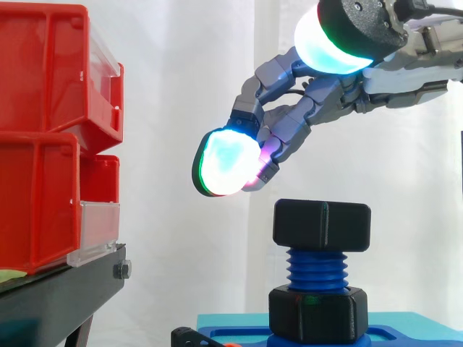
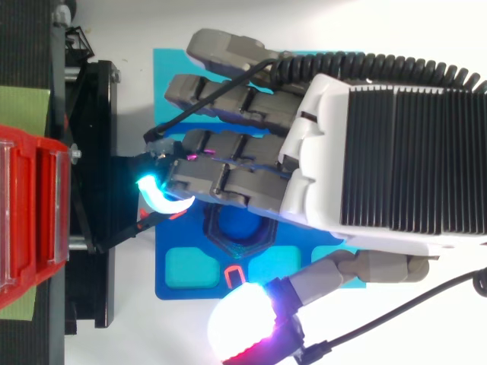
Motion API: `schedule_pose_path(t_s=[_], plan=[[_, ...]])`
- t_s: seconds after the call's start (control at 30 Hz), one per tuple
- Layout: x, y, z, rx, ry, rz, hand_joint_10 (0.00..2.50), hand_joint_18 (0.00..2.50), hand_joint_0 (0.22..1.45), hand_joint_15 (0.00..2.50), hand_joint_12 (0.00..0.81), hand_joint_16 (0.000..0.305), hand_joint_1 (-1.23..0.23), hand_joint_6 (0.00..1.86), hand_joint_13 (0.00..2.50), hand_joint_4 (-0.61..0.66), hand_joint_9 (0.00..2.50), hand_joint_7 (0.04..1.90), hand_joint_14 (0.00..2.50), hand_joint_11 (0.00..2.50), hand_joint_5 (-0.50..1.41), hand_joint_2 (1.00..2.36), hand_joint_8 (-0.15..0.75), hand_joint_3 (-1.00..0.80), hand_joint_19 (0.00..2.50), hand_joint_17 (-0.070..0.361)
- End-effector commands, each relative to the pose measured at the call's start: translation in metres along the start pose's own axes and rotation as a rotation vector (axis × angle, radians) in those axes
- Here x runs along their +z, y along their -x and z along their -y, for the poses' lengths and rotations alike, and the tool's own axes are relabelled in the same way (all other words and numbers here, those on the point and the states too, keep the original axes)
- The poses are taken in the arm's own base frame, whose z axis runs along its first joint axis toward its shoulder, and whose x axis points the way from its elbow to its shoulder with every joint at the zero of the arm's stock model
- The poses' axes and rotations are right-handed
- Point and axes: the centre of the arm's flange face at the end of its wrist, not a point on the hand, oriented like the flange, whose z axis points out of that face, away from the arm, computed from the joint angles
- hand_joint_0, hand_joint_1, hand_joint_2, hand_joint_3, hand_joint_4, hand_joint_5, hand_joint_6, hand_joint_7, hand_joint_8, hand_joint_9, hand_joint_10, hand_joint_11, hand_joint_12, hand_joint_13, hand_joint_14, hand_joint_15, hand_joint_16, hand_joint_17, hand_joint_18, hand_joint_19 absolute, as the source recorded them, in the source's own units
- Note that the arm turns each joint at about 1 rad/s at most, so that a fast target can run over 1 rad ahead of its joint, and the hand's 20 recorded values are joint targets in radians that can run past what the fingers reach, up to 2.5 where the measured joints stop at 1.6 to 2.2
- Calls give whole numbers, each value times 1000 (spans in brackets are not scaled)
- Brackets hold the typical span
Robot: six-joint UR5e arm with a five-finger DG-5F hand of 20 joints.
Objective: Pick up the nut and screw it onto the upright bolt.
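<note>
A black hexagonal nut sits level on top of the blue upright bolt, whose threads show below it. A second black nut sits at the bolt's foot on the blue base plate. My hand hangs above and slightly left of the upper nut, apart from it, with its fingers relaxed and nothing in them. One glowing fingertip points down to the left of the nut. From above, the hand covers most of the base plate, and the bolt's blue top peeks out beneath the fingers.
Red bins are stacked on a black stand at the left, close to the fingertips. In the top view, the stand borders the base plate's left edge. A white curtain hangs behind.
</note>
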Motion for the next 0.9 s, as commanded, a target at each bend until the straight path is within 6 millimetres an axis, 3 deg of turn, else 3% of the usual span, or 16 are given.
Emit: schedule_pose_path(t_s=[0.0,0.47,0.87], plan=[[-2,-2,1,-2,-6,-18,0,7,479,0,375,46,-107,503,288,251,632,735,0,0,-99,1000,284,-500,0,104],[-6,-5,2,5,-14,-57,0,199,497,0,337,38,-152,504,478,300,901,959,0,0,-59,1000,316,-500,0,85],[-6,-5,4,7,2,-62,2,325,515,0,278,29,-197,505,634,244,1133,1227,0,65,1,1000,329,-500,0,66]])
